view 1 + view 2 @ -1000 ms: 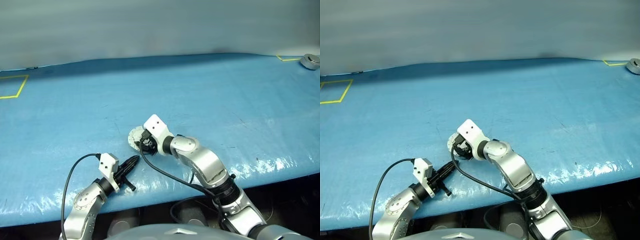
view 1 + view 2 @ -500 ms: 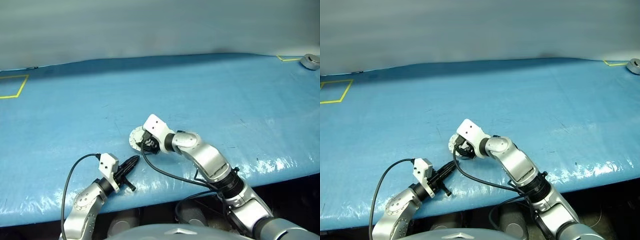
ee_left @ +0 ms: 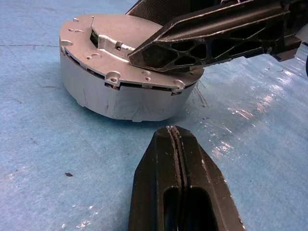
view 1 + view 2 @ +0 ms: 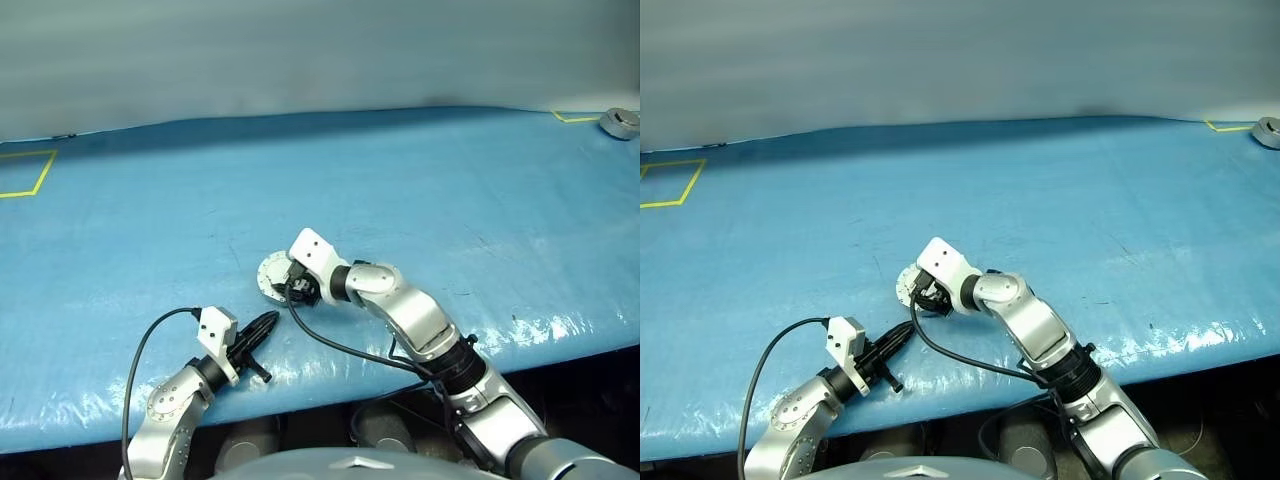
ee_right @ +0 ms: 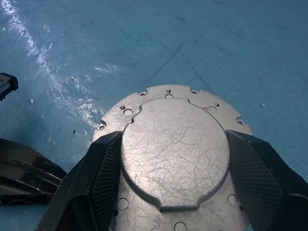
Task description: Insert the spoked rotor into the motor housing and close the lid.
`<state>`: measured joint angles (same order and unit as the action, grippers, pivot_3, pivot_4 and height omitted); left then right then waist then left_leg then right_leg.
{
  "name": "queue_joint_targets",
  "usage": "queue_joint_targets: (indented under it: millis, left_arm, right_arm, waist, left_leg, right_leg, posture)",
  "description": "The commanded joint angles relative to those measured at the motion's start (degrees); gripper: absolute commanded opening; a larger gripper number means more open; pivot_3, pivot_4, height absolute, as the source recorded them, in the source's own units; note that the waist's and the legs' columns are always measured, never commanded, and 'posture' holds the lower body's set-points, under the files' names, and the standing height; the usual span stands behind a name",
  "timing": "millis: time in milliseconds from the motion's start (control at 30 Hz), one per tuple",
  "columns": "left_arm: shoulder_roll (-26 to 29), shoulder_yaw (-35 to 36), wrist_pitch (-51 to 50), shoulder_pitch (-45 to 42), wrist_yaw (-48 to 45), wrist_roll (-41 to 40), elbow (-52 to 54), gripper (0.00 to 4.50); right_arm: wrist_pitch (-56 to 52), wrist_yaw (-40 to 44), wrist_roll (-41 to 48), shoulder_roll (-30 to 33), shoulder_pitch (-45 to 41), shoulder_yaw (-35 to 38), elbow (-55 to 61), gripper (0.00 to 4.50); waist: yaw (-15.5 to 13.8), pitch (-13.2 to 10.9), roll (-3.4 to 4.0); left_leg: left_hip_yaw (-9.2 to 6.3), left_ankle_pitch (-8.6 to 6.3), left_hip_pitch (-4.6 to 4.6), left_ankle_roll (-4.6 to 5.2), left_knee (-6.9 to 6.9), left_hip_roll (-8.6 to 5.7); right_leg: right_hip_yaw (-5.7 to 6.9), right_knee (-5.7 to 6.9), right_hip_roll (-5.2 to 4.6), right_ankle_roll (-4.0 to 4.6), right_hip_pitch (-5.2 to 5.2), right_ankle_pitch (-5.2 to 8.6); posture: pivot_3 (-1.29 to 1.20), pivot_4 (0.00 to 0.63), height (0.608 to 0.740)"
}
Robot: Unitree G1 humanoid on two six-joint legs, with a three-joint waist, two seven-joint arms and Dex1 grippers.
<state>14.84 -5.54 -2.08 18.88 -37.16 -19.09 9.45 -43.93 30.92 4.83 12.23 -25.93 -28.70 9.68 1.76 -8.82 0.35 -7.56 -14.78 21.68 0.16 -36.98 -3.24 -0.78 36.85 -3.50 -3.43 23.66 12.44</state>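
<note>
As the motor housing (image 3: 125, 91) sat with its lid down, the entries stood as follows.

Bench: a broad surface under a blue covering (image 4: 450, 200), glossy along the near edge, carried everything listed.

Motor housing: a round, shallow silver-grey body, it rested flat on the blue covering near the front edge, roughly midway between the two arms.

Lid: the plain scratched grey face (image 5: 173, 144) lay uppermost, flush over the housing, ringed by a flange with small holes.

Spoked rotor: it could not be made out; the closed lid covered the inside of the housing.

Right gripper: the right gripper (image 5: 173, 192) reached in from the robot's right and tilted down over the housing. Its jaws were spread wide, one black finger (image 5: 96, 178) at each side of the lid's raised centre. The wrist view placed the fingers at the rim; whether they pressed on it could not be told.

Left gripper: the left gripper (image 3: 175, 144) lay low near the front edge, pointed toward the housing and just short of it, apart from its wall. Its jaws were pressed together with nothing between them.

Yellow tape: a square outline (image 4: 25, 172) marked the far left of the covering.

Far corner: a small grey round object (image 4: 620, 121) sat at the far right, well apart from the housing.
</note>
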Motion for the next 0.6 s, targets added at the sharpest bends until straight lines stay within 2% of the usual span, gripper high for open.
queue_joint_targets:
  millis: [33, 600]
  left_arm:
    - [-0.03, -0.15, 0.32, 0.13, -0.13, -0.25, 1.09, 0.00]
    - [-0.10, -0.46, 0.03, 0.01, -0.26, -0.31, 1.16, 0.00]
  right_arm:
    - [1.31, 0.12, -0.69, 0.20, 0.33, 0.14, -0.29, 3.03]
    - [-0.18, 2.93, -1.14, 2.10, -0.77, -1.04, -1.60, 3.03]
  waist:
    - [0.00, 0.00, 0.00]
    - [-0.18, 0.00, 0.00]
  left_leg:
    - [0.00, 0.00, 0.00, 0.00, 0.00, 0.00]
    - [-0.01, 0.00, 0.00, 0.00, -0.01, -0.02]
  right_leg:
    - [0.00, 0.00, 0.00, 0.00, 0.00, 0.00]
    - [0.00, -0.01, -0.01, 0.01, -0.02, -0.01]
  posture:
    - [0.00, 0.150, 0.740]
    - [0.00, 0.150, 0.740]
